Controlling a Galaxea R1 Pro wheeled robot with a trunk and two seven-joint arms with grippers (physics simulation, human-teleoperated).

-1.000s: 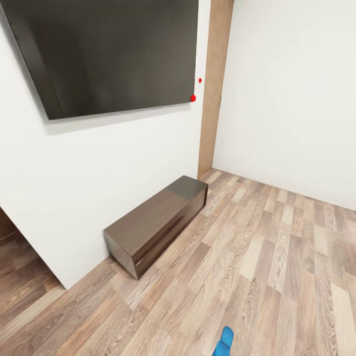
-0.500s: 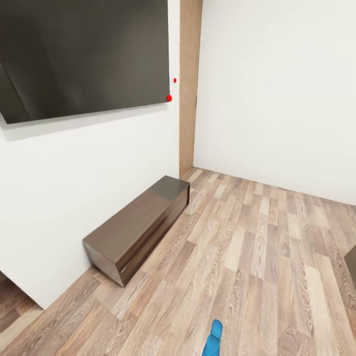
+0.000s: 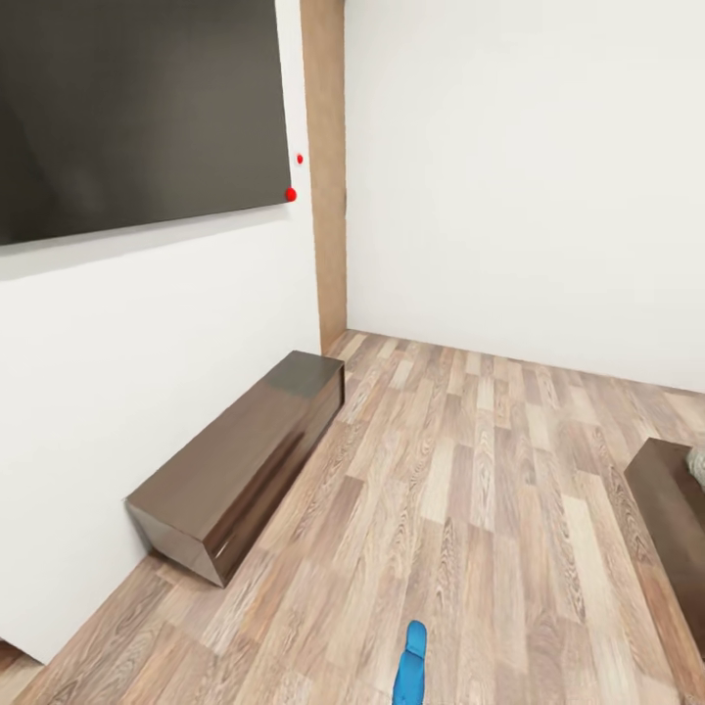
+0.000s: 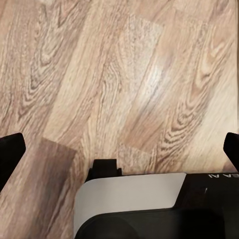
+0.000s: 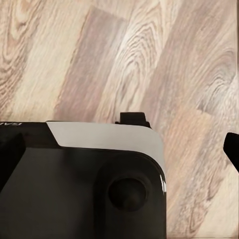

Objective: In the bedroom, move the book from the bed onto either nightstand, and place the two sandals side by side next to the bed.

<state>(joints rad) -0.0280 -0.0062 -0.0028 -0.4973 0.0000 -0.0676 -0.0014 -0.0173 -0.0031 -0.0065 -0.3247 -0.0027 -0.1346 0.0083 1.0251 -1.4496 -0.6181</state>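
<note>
One bright-blue sandal (image 3: 409,666) lies on the wood-plank floor at the bottom edge of the head view, seen edge-on and partly cut off. At the right edge a dark brown corner of the bed (image 3: 674,504) comes in, with a sliver of pale mattress on it. The book and the nightstand are out of view. My left gripper (image 4: 120,148) is open over bare planks, its black fingertips (image 4: 10,152) at the frame's sides. My right gripper (image 5: 119,149) is open too, above bare floor, with nothing between its fingers.
A long low dark-brown cabinet (image 3: 240,460) stands against the white wall on the left, under a big black wall screen (image 3: 127,108). A wooden pillar (image 3: 328,176) marks the room's corner. Open floor (image 3: 470,490) stretches between the cabinet and the bed.
The whole head view has swung to the right: the cabinet, screen and pillar have slid left in the picture, and the bed corner has come in at the right edge.
</note>
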